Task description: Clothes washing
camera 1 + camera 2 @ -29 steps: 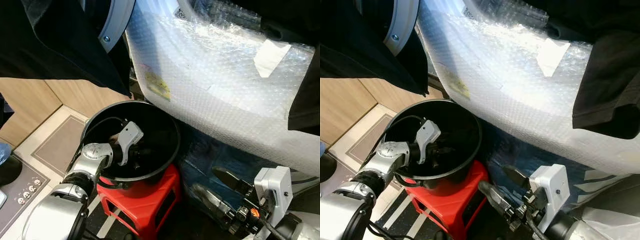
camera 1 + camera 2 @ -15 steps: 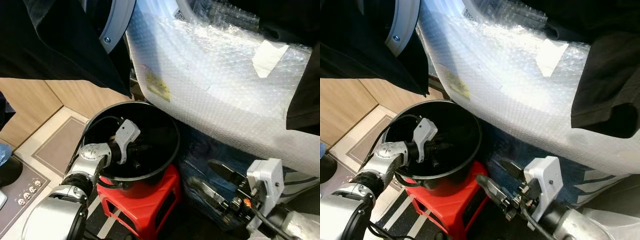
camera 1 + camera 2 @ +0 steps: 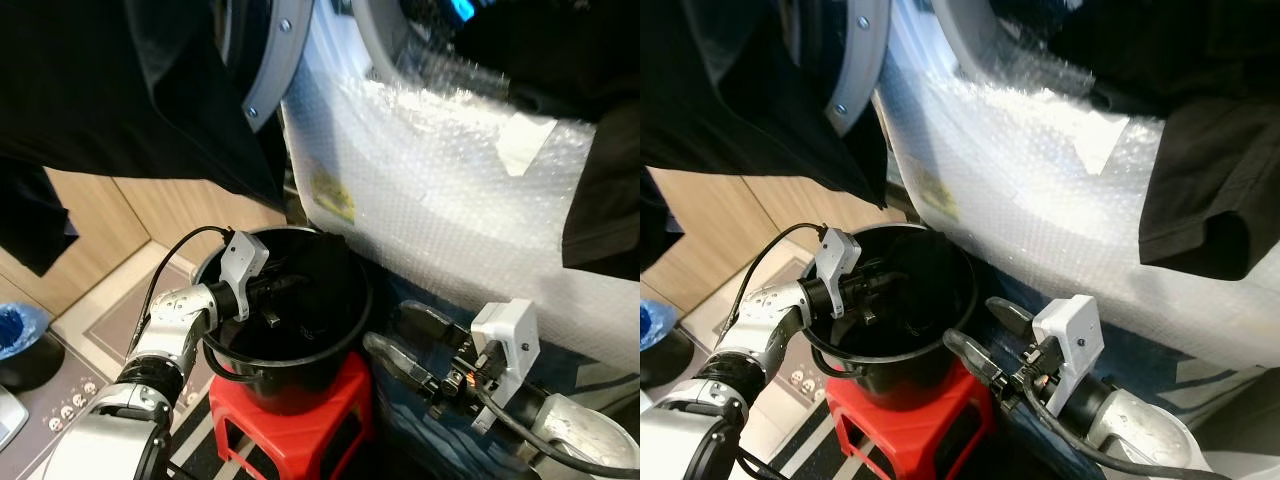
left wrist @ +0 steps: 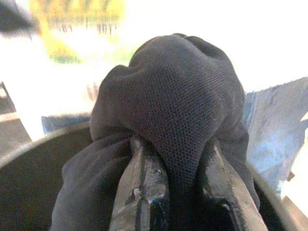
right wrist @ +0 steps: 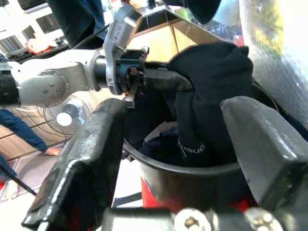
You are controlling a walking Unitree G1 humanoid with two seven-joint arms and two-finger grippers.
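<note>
Loading step, by the look of it. On the left, left gripper (image 5: 166, 82) clenched on a dark garment (image 4: 178, 110), holding it up at the rim of the black bucket (image 3: 340, 345) on the red stool (image 3: 290, 425). Further right, right gripper (image 3: 985, 335) spread wide and empty, just beside the bucket. Above, washing machine (image 3: 450, 200) wrapped in bubble film. Next, probably: lift the garment clear and carry it up to the drum opening without snagging.

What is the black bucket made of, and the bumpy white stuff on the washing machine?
The black bucket looks like smooth, slightly glossy plastic, judging by its thin shiny rim. The white wrap looks like clear plastic bubble wrap: rows of tiny glinting bubbles cover it.
</note>
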